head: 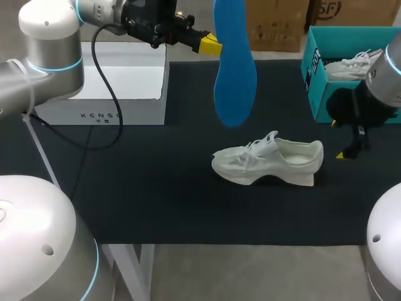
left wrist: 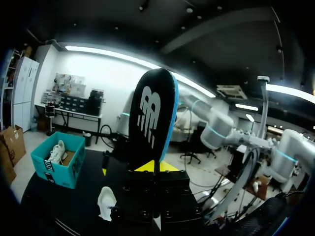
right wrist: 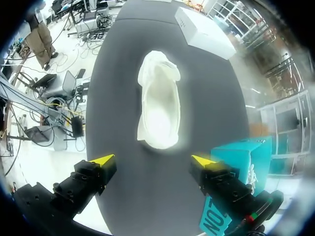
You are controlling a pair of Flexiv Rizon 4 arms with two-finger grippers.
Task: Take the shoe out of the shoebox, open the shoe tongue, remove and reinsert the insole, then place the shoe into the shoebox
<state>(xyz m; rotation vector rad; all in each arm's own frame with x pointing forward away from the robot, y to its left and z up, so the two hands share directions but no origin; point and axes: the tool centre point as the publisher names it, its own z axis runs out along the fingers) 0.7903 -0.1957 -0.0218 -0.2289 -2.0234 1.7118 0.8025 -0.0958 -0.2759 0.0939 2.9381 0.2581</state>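
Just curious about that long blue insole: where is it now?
In the head view, the long blue insole is held in mid-air by the left arm's jaws, over the black mat, above and left of the white sneaker.

Overhead from behind, looking down at worktop (head: 156,200); right wrist straight down, nearer, sharing shoe (head: 269,163); left wrist level, outward.

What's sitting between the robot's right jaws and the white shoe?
Nothing, just bare black mat. The right wrist view shows it: the open jaws hang short of the shoe, with only mat ahead of them.
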